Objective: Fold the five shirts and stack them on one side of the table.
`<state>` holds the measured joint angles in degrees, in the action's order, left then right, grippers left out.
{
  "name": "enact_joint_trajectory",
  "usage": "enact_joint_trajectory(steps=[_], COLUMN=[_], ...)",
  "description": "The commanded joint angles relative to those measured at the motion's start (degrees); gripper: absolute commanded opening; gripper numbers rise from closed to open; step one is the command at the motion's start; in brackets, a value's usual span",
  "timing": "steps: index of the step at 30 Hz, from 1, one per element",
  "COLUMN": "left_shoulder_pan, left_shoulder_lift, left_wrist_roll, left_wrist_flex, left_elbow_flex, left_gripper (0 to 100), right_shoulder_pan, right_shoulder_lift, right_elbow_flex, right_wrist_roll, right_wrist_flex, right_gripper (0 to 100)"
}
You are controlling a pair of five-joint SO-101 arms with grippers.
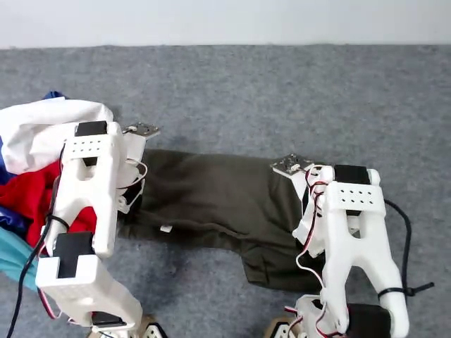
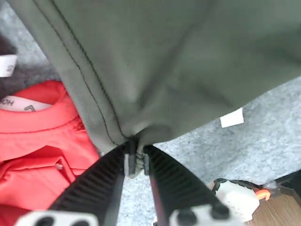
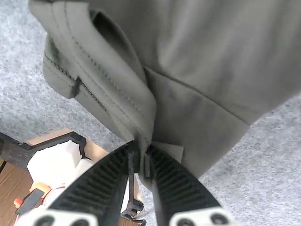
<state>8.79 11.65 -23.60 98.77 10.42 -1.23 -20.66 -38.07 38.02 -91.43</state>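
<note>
Fabric of the olive shirt (image 1: 211, 193) we see pinched by left gripper (image 2: 136, 162) and right gripper (image 3: 140, 160) above the counter (image 1: 282, 91).

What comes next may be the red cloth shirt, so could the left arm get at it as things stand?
Probably not yet: the left pincer is shut on the edge of the olive-green cloth shirt and must let go first. The red cloth shirt lies close beside it, collar uncovered.

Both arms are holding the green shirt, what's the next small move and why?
Probably open both grippers and let go of the green shirt where it lies: the left end effector and right end effector are each shut on its edge, and the rest lies spread on the table.
</note>
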Motion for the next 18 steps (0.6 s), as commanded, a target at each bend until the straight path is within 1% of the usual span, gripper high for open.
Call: enact_joint_trajectory(steps=[1, 3, 6, 9, 12, 13, 15, 18], left_shoulder_pan=[0.00, 0.00, 0.09, 0.09, 0.18, 0.35, 1.41, 4.40], left_shoulder_lift=[-0.26, -0.26, -0.44, -0.79, -0.79, -0.79, -0.79, -0.53], left_wrist_roll=[-0.79, -0.88, -3.78, -5.98, -8.70, -10.20, -14.33, -21.89], left_wrist_flex=[0.88, 1.23, 1.23, 1.23, 1.14, 1.14, 1.14, 1.23], left_elbow_flex=[0.13, 0.13, 0.13, 0.13, -0.13, -0.22, -0.22, 0.04], left_gripper=[6, 8, 8, 9, 8, 8, 8, 8], right_shoulder_pan=[-0.66, -0.40, -0.40, -0.31, -0.75, -0.84, -0.92, -0.40], right_shoulder_lift=[-2.59, -2.68, -2.95, -5.05, -8.48, -9.27, -10.42, -9.71], right_elbow_flex=[0.18, 0.35, 1.67, 5.71, 10.46, 12.13, 14.95, 15.03], right_wrist_roll=[0.53, 0.53, 0.79, 0.88, 0.44, -0.26, -5.80, -13.36], right_wrist_flex=[-2.15, -3.65, -6.37, -10.42, -10.68, -9.63, -4.70, 6.81], right_gripper=[8.1, 11.2, 13.6, 13.7, 13.7, 13.7, 13.6, 13.6])
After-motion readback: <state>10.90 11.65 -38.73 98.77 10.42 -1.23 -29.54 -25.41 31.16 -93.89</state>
